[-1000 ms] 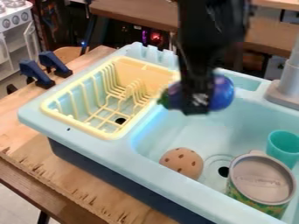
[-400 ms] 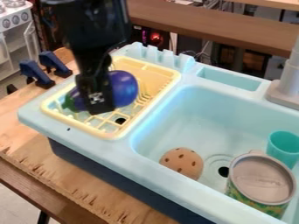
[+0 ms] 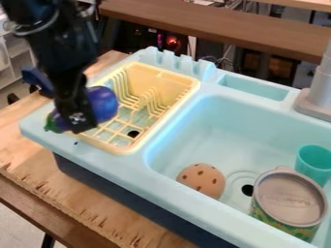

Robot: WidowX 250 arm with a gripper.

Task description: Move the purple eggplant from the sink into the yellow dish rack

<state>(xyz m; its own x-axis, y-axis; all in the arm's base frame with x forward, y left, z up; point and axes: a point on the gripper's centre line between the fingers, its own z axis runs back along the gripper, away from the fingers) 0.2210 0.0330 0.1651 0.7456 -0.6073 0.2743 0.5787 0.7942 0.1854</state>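
Gripper (image 3: 77, 126) (black), over left end of sink unit (image 3: 161, 189): clamped round mid-part of purple toy eggplant (image 3: 103, 103), w/ rounded end to the right & green end (image 3: 52, 123) to the left. Eggplant in front of left edge of yellow dish rack (image 3: 115, 147) as viewed; ht. above it unclear. Rack: set in left part of pale-blue unit, w/ upright prongs, open grid & dark hole below. Right of rack: basin (image 3: 194, 138), w/ brown dotted dome (image 3: 202, 180) nr. near wall, dark drain hole (image 3: 248, 190) just to its right, then lidded can (image 3: 291, 196) w/ green-&-yellow side; teal cup (image 3: 314, 162) just beyond can, at right. Far side: small recessed compartment (image 3: 253, 87) & gray faucet (image 3: 320, 89), latter far right. Under unit: dark-blue base (image 3: 116, 186) on wooden table (image 3: 71, 193); blue clamp (image 3: 34, 79) at table's far left. Bkgd.: brown shelf (image 3: 226, 24).
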